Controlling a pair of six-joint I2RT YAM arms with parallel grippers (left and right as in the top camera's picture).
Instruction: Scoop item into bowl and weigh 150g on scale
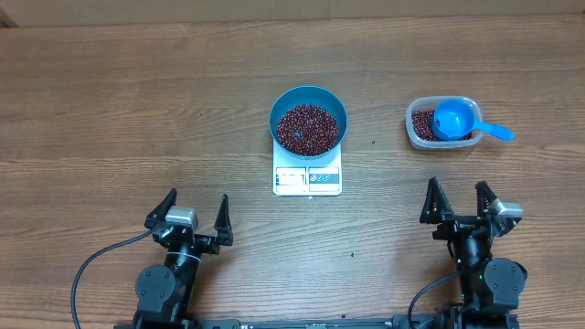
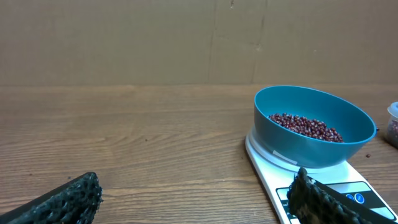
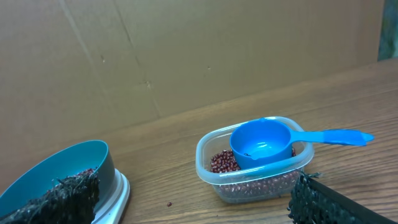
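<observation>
While both jaws gape empty, the bowl of beans sits on the scale ahead. Likely next, if underweight: grasp the scoop beyond the right jaws.

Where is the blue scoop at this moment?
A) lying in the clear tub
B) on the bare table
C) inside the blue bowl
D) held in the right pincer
A: the scoop sits in the clear tub, with its handle sticking out over the rim.
</observation>
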